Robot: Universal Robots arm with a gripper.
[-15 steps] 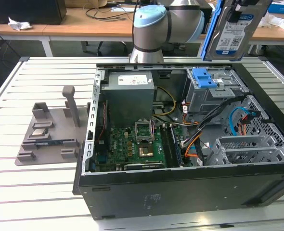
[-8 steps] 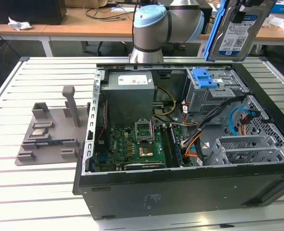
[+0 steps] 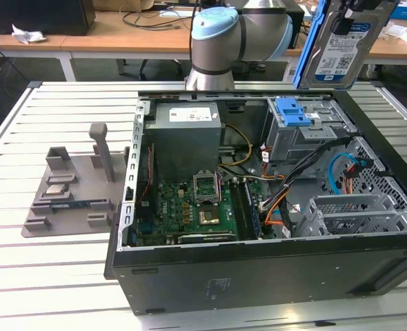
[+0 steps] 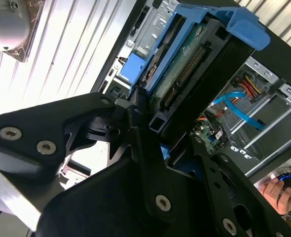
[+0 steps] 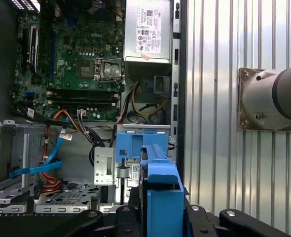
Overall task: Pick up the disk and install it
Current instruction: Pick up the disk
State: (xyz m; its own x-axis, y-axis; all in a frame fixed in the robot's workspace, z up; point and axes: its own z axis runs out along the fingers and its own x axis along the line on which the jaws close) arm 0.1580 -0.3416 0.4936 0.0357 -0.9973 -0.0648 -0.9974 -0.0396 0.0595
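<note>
The disk [image 3: 338, 45] hangs upright at the exterior view's upper right, above the case [image 3: 259, 269]. The gripper [image 5: 163, 210] is clamped on its blue rails. The arm [image 3: 224, 41] rises behind the case. The second wrist view shows the disk's connector edge and a person's hand [image 4: 276, 192]. The first wrist view shows the cage's blue latch [image 5: 133, 145].

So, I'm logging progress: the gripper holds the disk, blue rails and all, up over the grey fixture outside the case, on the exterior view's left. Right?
Not quite. The gripper does hold the disk, blue rails and all, but the exterior view shows it up over the drive cage inside the open case, on that view's right, not over the grey fixture.
</note>
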